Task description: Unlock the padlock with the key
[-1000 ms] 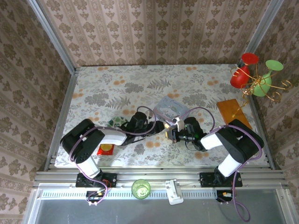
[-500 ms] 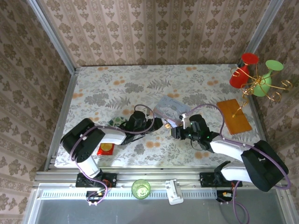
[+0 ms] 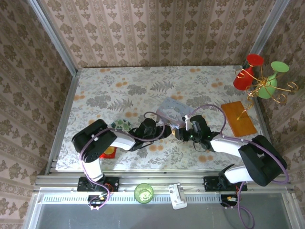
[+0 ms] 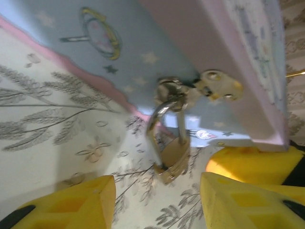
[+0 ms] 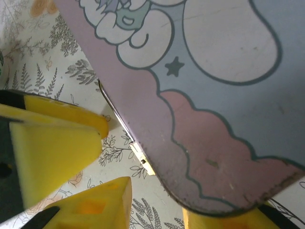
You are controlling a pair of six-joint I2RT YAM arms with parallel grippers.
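I have both arms crowded at the near edge of the one pale blue tin (image 3: 170, 110), which lies middle-right on the flowered table (image 3: 95, 90). From above, the two grippers stand nose to nose there, each in the other's way.

The single padlock (image 4: 172, 157) hangs by its shackle from the tin's brass clasp (image 4: 218, 86), with its body down near the tabletop. My left gripper (image 4: 157, 183) has its fingers spread. The padlock sits in the gap between them, touching neither.

The fingers of my right gripper (image 5: 157, 210) are also apart. The tin's rounded corner juts in between them and hides part of one finger. The other finger stands clear of the tin, with tablecloth showing in between, so nothing is held.

Around the work I count:
- one red-and-gold packet (image 3: 108, 152) beside the left arm;
- one small green round thing (image 3: 121, 125), half under the left arm;
- one orange board (image 3: 238, 118) to the right, carrying a wire stand (image 3: 259, 88) with two cups, one red and one green;
- one green glass (image 3: 143, 192) on the rail between the bases.
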